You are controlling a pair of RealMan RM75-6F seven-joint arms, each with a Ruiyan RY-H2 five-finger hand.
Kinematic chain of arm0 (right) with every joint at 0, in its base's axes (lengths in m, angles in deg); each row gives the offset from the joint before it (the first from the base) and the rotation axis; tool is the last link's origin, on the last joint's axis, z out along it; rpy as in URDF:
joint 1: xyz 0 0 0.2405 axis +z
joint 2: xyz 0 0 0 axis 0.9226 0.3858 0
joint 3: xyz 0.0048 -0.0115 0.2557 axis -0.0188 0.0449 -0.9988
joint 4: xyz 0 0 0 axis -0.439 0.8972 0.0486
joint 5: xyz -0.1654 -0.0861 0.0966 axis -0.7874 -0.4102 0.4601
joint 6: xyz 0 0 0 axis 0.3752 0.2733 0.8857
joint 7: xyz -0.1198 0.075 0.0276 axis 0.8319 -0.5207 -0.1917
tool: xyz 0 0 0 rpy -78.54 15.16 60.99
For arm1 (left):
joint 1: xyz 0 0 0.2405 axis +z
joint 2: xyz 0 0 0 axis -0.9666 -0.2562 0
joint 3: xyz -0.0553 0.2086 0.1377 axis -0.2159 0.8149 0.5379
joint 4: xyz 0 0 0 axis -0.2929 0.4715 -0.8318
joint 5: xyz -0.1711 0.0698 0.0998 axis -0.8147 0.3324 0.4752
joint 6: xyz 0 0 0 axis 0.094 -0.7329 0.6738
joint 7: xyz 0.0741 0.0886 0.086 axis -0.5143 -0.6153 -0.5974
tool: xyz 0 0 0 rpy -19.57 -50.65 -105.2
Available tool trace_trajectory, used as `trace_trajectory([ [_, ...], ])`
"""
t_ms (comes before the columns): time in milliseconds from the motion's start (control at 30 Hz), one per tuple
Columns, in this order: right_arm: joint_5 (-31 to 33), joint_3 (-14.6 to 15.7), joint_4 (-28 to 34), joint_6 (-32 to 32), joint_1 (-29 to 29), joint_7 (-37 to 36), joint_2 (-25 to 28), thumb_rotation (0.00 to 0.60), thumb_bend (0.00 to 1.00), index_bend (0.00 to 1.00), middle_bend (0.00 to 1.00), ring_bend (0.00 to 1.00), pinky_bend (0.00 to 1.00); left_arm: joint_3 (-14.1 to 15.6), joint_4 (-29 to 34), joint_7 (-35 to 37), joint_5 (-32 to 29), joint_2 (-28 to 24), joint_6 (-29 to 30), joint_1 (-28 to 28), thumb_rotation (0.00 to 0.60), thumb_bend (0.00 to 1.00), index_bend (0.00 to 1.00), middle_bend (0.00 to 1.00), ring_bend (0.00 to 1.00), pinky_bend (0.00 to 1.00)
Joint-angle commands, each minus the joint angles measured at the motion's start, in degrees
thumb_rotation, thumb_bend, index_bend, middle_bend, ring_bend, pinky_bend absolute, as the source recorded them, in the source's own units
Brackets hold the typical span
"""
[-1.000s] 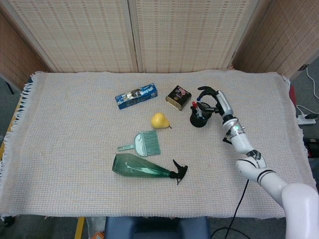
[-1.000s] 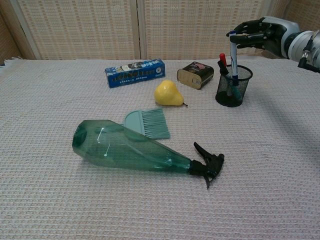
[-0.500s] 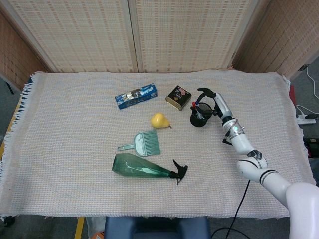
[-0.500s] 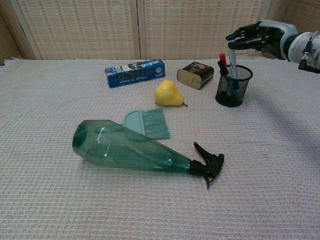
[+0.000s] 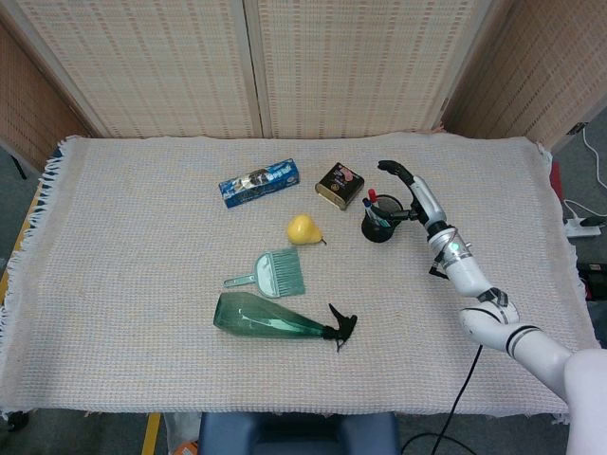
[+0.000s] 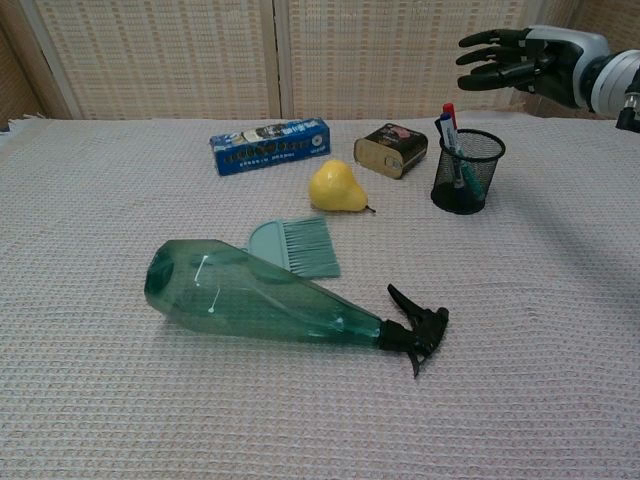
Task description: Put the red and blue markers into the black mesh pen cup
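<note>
The black mesh pen cup stands upright right of the tin. Both markers stand inside it, leaning left: the red marker and the blue marker show their caps above the rim. My right hand hovers above and to the right of the cup, fingers spread, holding nothing. The left hand appears in neither view.
A brown tin, a yellow pear and a blue box lie left of the cup. Nearer me are a teal hand brush and a green spray bottle on its side. A woven cloth covers the table.
The right hand let go of the blue marker, which dropped into the cup beside the red one. The hand then opened and rose up and to the right.
</note>
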State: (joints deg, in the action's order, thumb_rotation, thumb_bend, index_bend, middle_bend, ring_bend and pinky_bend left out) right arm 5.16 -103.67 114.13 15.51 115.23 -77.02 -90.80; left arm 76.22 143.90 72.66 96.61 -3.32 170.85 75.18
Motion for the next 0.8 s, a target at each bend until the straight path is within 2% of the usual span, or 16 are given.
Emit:
trace_trajectory([
  [33,-4.21,1.43,8.14,-6.28,-2.88,-0.86,5.23,0.600,0.15,0.16,0.12,0.09,0.00,0.03,-0.01,0.12,0.26,0.02,0.15,0.01,0.600,0.51,0.14,0.01,0.00,0.28],
  [100,-5.31,1.82,10.30,-8.67,-3.92,-0.19,6.44,0.600,0.18,0.17,0.12,0.12,0.02,0.04,-0.04,0.14,0.33,0.03,0.17,0.01,0.600,0.51,0.14,0.01,0.00,0.28],
  [167,-7.88,2.81,15.11,-15.47,-6.95,3.63,8.70,0.600,0.24,0.24,0.12,0.17,0.06,0.09,-0.09,0.13,0.38,0.05,0.10,0.00,0.600,0.51,0.14,0.01,0.00,0.28],
  [233,-11.50,5.85,24.12,-26.90,-13.83,21.55,12.65,0.600,0.25,0.36,0.12,0.18,0.07,0.20,-0.09,0.01,0.65,0.12,-0.11,-0.15,0.600,0.51,0.14,0.01,0.00,0.28],
  [267,-14.14,8.83,28.04,-35.56,-20.32,39.83,15.16,0.600,0.25,0.40,0.12,0.18,0.07,0.46,0.01,-0.22,1.29,0.24,-0.31,-0.33,0.600,0.51,0.14,0.01,0.00,0.28],
  [300,-14.55,10.45,32.61,-40.41,-24.53,50.19,15.70,0.600,0.25,0.42,0.12,0.18,0.08,0.55,0.10,-0.31,1.50,0.26,-0.28,-0.34,0.600,0.51,0.14,0.01,0.00,0.29],
  [400,-12.87,13.21,39.96,-44.84,-30.63,68.69,16.61,0.600,0.25,0.37,0.12,0.19,0.08,0.67,0.55,-0.64,2.06,0.19,0.09,-0.30,0.600,0.51,0.14,0.01,0.00,0.28],
  [500,-12.64,15.24,39.85,-47.06,-33.97,79.01,15.68,0.600,0.25,0.37,0.12,0.18,0.08,0.91,1.01,-0.92,3.08,0.13,0.68,-0.20,0.600,0.51,0.14,0.01,0.00,0.28],
  [567,-12.54,15.75,37.52,-48.42,-35.48,85.28,13.97,0.600,0.25,0.40,0.12,0.18,0.08,1.05,1.25,-1.17,3.44,0.13,0.88,-0.15,0.600,0.51,0.14,0.01,0.00,0.28],
  [633,-10.77,15.51,33.80,-49.50,-37.12,94.57,11.37,0.600,0.25,0.42,0.12,0.18,0.08,1.20,1.46,-1.31,3.67,0.10,0.86,-0.14,0.600,0.51,0.14,0.01,0.00,0.28],
  [700,-8.38,15.29,31.66,-49.23,-38.26,100.71,9.13,0.600,0.25,0.42,0.12,0.18,0.08,1.35,1.60,-1.74,3.91,0.16,0.88,-0.16,0.600,0.51,0.14,0.01,0.00,0.28],
  [800,-4.80,15.01,30.56,-47.16,-39.40,99.38,7.75,0.600,0.25,0.44,0.12,0.17,0.07,1.67,1.89,-2.15,4.66,0.23,0.85,-0.26,0.600,0.51,0.14,0.01,0.00,0.28],
])
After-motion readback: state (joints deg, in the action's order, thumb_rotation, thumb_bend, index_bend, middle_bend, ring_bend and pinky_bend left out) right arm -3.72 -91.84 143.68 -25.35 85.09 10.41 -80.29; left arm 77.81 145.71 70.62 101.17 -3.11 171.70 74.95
